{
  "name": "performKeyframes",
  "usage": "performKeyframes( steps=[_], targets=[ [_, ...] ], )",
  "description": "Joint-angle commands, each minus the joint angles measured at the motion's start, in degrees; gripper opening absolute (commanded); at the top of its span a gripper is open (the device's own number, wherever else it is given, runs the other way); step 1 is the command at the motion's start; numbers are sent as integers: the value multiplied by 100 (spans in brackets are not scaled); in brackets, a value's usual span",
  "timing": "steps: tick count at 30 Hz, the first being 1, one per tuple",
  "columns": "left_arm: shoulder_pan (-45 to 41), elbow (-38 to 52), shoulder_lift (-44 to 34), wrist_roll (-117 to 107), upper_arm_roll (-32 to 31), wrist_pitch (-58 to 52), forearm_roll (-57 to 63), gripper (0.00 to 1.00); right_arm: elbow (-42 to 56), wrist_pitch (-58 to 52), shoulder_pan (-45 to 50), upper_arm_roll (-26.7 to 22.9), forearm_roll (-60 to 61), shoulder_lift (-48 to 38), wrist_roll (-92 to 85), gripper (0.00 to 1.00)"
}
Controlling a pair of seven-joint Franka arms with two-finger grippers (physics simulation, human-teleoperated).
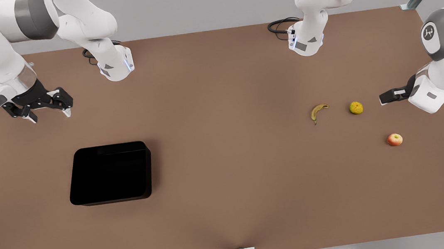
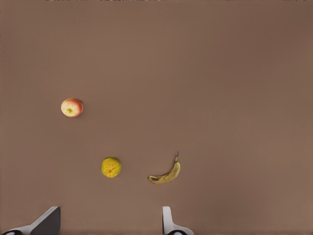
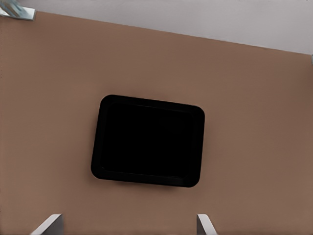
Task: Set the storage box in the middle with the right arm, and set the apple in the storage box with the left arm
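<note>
— Black storage box (image 1: 110,173) sits toward the front view's left, below the right gripper (image 1: 47,106), whose fingers hang spread and empty.

— And the left gripper (image 1: 386,98), spread too, hovers nearer the apple (image 1: 394,139).

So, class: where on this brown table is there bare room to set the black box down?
The wide middle strip between the shallow black storage box and the curved yellow-brown banana is bare. It is crowded on the front view's right, around the banana, bumpy yellow-green fruit and red-yellow apple.
</note>
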Motion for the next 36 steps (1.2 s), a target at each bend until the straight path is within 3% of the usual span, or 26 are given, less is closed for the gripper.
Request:
performKeyframes(
  steps=[1,4,9,12,17,22,29,33,36],
  targets=[
    [-4,-4,-4,-28,0,4,17,100,-2,0,-37,-1,-8,-1,0,100],
    [-65,-21,92,-45,-26,-5,52,100,-20,166,182,17,1,235,79,100],
    [-127,-30,496,-28,-18,153,105,100,-37,1160,982,61,-69,1643,1371,100],
    [-30,-504,716,174,-18,918,439,100,-257,1485,1281,61,-61,1643,1846,100],
    [839,-1076,927,798,-9,2104,70,100,-705,2074,1650,52,-52,1818,2250,100],
    [1103,-1032,1410,1168,0,3036,70,100,-837,2540,1712,-9,-122,2065,2391,100],
    [2088,-1234,1762,1440,-18,3151,-563,100,-819,3138,1659,-106,-351,2548,2408,100],
    [2149,-1506,1806,1449,-18,3230,-563,100,-828,3454,1676,-185,-377,2952,2399,100],
    [2149,-1770,1885,1528,-18,3449,-563,99,-1417,3586,1624,-203,-395,2759,2329,100]
  ],
)
